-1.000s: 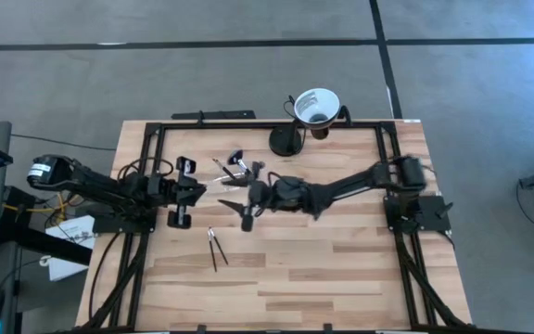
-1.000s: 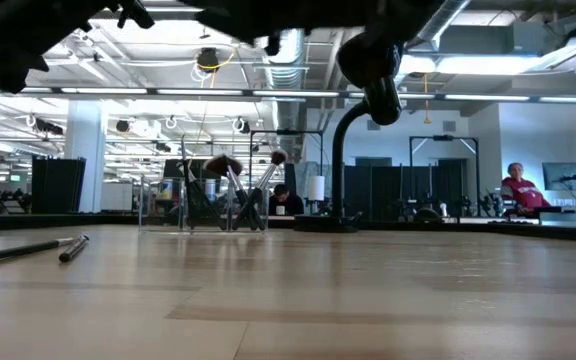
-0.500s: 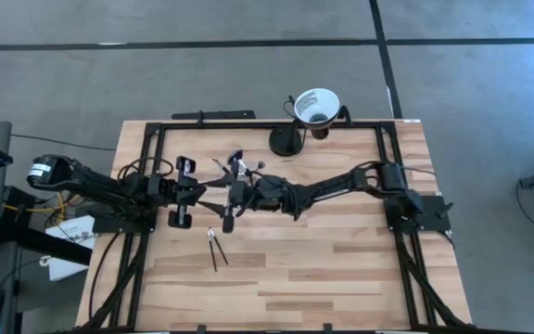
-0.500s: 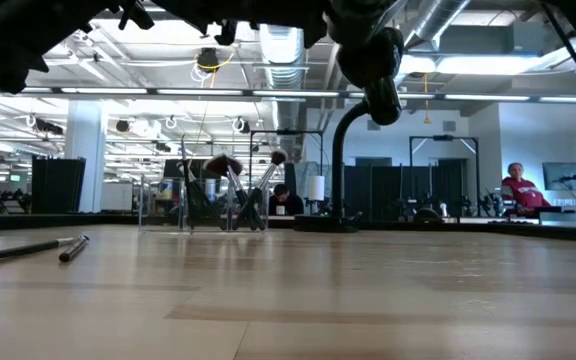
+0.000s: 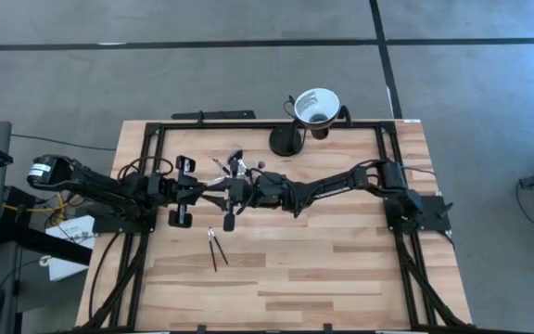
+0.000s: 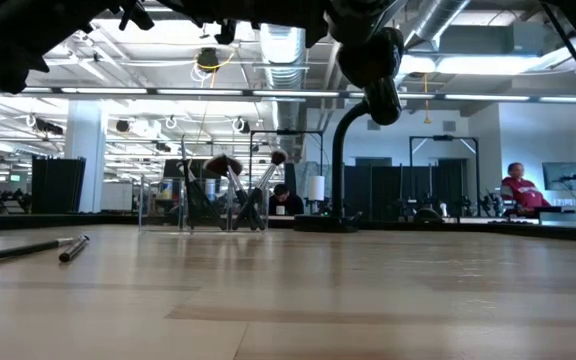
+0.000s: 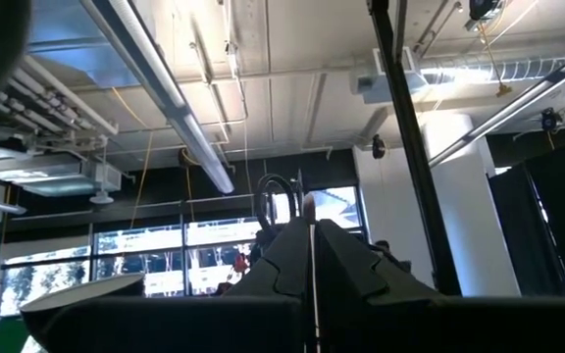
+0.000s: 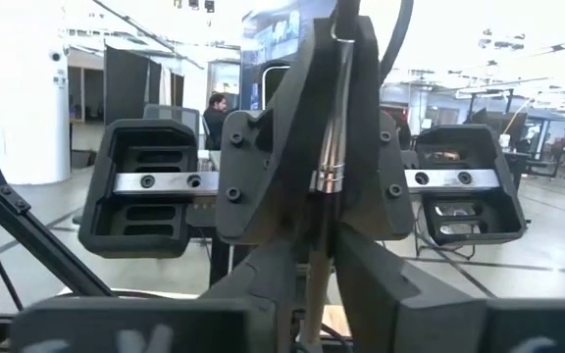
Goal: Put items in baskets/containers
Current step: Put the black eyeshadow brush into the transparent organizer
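Note:
A thin makeup brush (image 8: 328,147) with a silver ferrule is held up over the table's left middle between my two grippers. My left gripper (image 5: 202,191) is shut on it, and my right gripper (image 5: 223,194) faces it from the right, its fingers closing on the brush's handle. Behind them stands the clear container (image 5: 235,167), with several brushes leaning inside it (image 6: 230,190). Two more brushes (image 5: 216,249) lie flat on the wood nearer the front edge, and show in the low view as the brushes (image 6: 28,250). My left gripper pinches the brush around its ferrule (image 8: 327,181) between its two shut fingers (image 8: 263,147). The brush lies along the seam between them and is clear of the table. My right gripper is closing on the brush's handle (image 8: 314,257) with its two fingers (image 8: 381,284), coming level from the table's right. It is closing just outside my left gripper's fingers.
A white funnel-shaped cup (image 5: 315,105) on a black stand (image 5: 286,141) is at the far edge. A black frame (image 5: 151,148) runs along the table's far and side edges. Bare wood (image 5: 323,269) lies toward the near edge. A person (image 6: 518,188) sits in the room behind.
My right gripper has gone toward the table's left edge, up to my left gripper and the brush it holds. Most of that move came early, and it has hardly shifted since. My left gripper has kept still.

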### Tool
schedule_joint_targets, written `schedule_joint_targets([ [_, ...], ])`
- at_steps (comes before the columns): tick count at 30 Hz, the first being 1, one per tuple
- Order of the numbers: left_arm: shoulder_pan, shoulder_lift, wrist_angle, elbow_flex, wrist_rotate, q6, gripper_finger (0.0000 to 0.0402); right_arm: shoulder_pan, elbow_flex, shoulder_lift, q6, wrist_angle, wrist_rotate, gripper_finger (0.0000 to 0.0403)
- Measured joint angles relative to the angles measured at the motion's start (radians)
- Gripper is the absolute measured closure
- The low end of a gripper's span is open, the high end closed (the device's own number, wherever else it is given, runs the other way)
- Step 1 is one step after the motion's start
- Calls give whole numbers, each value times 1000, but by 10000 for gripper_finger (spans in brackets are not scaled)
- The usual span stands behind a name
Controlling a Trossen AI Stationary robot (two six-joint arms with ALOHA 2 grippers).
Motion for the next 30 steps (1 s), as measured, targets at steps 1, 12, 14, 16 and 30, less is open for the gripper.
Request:
schedule_joint_targets([
  [1,0,0,0,0,0,0,389,-2,0,0,0,1,-2,345],
  [12,0,0,0,0,3,2,387,-16,5,0,0,2,-37,394],
  [14,0,0,0,0,3,2,383,-16,5,0,0,2,-34,395],
  [16,0,0,0,0,1,2,378,-15,5,0,0,-1,-17,394],
  [30,0,-8,-33,-18,-181,33,318,-6,7,-15,-4,-51,193,390],
])
